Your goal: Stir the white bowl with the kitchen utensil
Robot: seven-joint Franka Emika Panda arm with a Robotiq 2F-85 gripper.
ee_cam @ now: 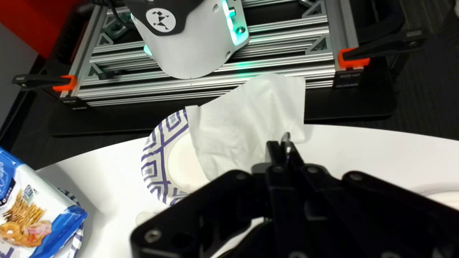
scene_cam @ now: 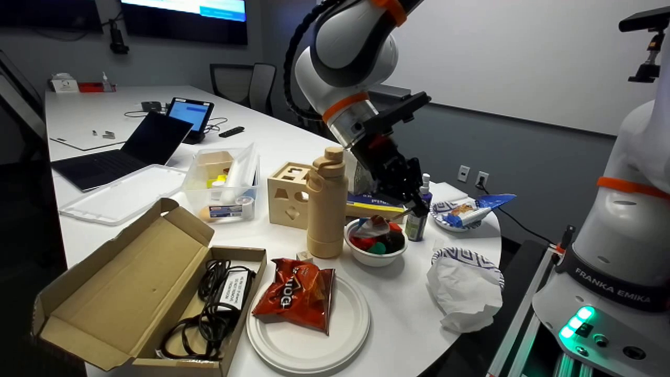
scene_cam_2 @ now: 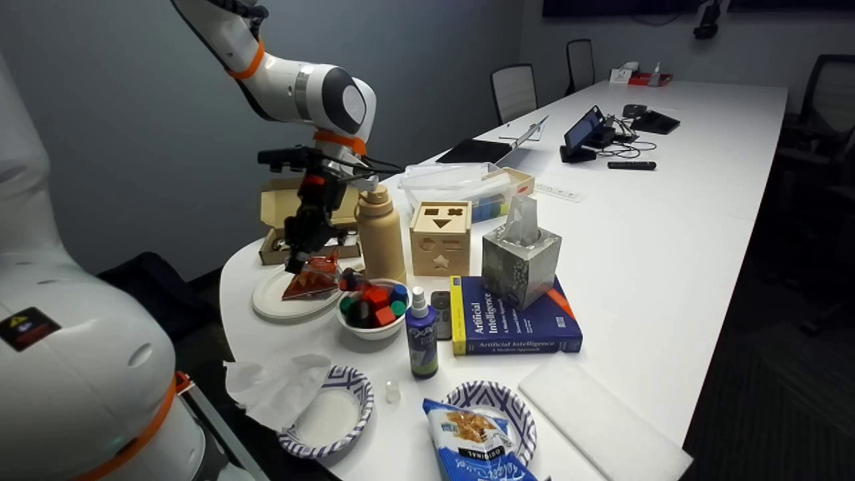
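Note:
The white bowl (scene_cam: 376, 259) stands on the table with red, green and dark pieces in it. It also shows in an exterior view (scene_cam_2: 371, 333), with red, green and blue blocks. My gripper (scene_cam: 420, 205) is shut on the slim handle of the kitchen utensil (scene_cam: 375, 227), beside and above the bowl. The utensil slants down from the fingers, its flat head over the pieces in the bowl. The head also shows in an exterior view (scene_cam_2: 353, 278). In the wrist view the handle's shiny end sticks out between the fingertips (ee_cam: 285, 152); the utensil's head is hidden there.
A beige bottle (scene_cam: 327, 214) stands close beside the bowl, and a purple spray bottle (scene_cam_2: 422, 341) on another side. A red chip bag (scene_cam: 298, 293) lies on the large white plate (scene_cam: 361, 319). A wooden shape box (scene_cam_2: 441, 240) and a blue book (scene_cam_2: 514, 327) are near.

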